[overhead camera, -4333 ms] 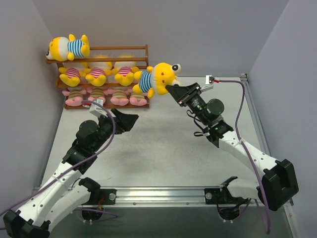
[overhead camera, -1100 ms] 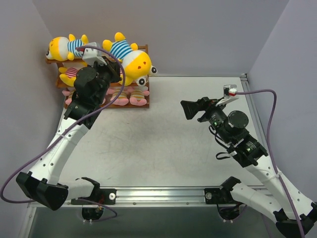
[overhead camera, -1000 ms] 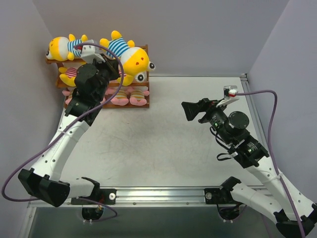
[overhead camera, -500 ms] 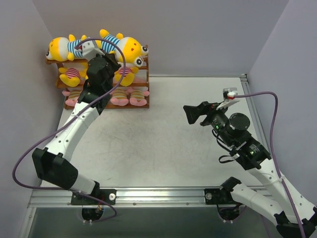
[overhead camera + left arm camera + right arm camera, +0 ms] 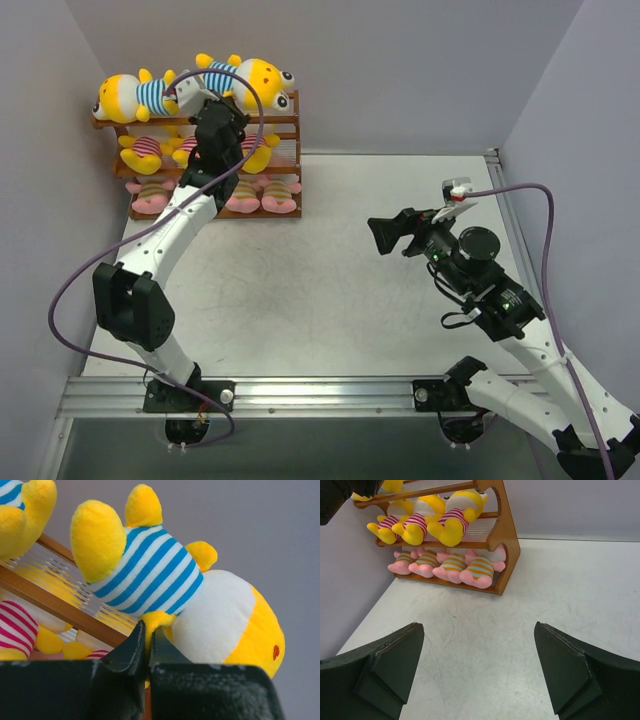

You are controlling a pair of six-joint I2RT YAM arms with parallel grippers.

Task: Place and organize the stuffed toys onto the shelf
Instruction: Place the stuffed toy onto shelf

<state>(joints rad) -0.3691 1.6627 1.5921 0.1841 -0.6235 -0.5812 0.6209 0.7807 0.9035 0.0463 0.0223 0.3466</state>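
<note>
The left tool [image 5: 146, 639] pinches a paw of the yellow toy in the blue-striped shirt [image 5: 150, 575]. That toy lies on the top tier of the shelf [image 5: 296, 108], beside its twin [image 5: 135, 97]. The right tool [image 5: 477, 630] hangs wide open above the table [image 5: 560, 595], holding nothing.

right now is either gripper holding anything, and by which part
The left gripper pinches the blue-striped yellow toy by a small yellow limb below its shirt. The right gripper is open, holding nothing.
</note>
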